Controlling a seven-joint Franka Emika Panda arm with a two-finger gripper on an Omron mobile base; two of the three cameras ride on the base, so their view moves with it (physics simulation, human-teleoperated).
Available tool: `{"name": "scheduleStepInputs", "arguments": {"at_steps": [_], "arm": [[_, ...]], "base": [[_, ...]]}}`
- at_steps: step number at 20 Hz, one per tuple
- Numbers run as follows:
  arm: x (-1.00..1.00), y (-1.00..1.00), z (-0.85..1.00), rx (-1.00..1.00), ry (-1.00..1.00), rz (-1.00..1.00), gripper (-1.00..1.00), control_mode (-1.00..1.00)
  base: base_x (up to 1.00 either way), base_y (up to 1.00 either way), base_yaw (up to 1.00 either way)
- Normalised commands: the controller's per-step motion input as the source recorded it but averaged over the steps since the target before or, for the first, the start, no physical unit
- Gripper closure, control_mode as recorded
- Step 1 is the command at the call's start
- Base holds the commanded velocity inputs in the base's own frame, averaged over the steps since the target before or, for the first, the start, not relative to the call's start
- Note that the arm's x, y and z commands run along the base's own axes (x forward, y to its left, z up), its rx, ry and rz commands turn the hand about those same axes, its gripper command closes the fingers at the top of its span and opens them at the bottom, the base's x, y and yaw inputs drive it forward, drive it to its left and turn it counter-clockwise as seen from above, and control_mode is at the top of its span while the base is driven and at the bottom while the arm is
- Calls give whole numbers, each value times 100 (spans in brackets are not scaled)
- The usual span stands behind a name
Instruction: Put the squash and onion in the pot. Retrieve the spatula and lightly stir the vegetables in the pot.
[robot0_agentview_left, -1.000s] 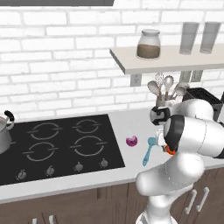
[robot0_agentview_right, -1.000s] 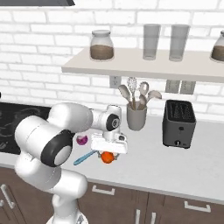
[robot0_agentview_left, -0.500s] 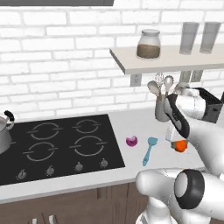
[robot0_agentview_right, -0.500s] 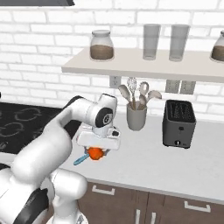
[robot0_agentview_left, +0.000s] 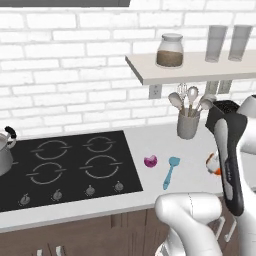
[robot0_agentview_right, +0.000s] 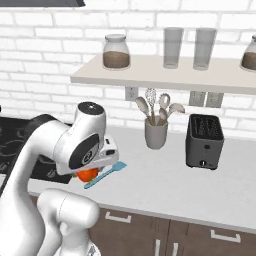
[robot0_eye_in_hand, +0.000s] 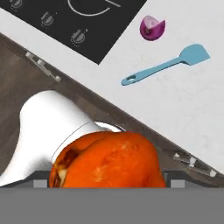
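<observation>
The gripper (robot0_eye_in_hand: 107, 177) has a big orange squash (robot0_eye_in_hand: 107, 159) right between its two tips. The squash takes up the bottom of the hand view, and the jaws stand wide apart, one on each side of it, so the squash looks held. In the left base view a bit of the orange squash (robot0_agentview_left: 214, 165) peeks out beside the white arm, above the right part of the counter (robot0_agentview_left: 195, 155). In the right base view the squash (robot0_agentview_right: 88, 174) sits tucked under the arm's round white end, up off the counter (robot0_agentview_right: 165, 180). The onion (robot0_agentview_left: 150, 161) is a small cut piece, purple. It lies on the counter just to the right of the black stove (robot0_agentview_left: 70, 167), well apart from the hand. The spatula (robot0_agentview_left: 170, 171) is blue and lies flat on the counter just beside the onion, on its right, not touching it. Its wide end points toward the wall. From the hand camera the onion (robot0_eye_in_hand: 152, 27) and the spatula (robot0_eye_in_hand: 166, 64) are both far off, past the squash. The pot (robot0_agentview_left: 6, 150) is shiny and stands at the far left edge of the stove, a long way from the hand. A grey cup of spoons (robot0_agentview_left: 188, 117) stands by the brick wall, under a shelf (robot0_agentview_left: 190, 67) with a jar (robot0_agentview_left: 170, 50) on it. A black toaster (robot0_agentview_right: 204, 141) stands on the counter to the right of that cup.
</observation>
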Motion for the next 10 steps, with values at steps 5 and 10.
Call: {"name": "scheduleStepInputs", "arguments": {"at_steps": [5,10], "arm": [[-17,36,100,1,-19,5,100,-100],[17,32,35,0,9,0,100,-100]], "base": [[0,0,0],[0,0,0]]}}
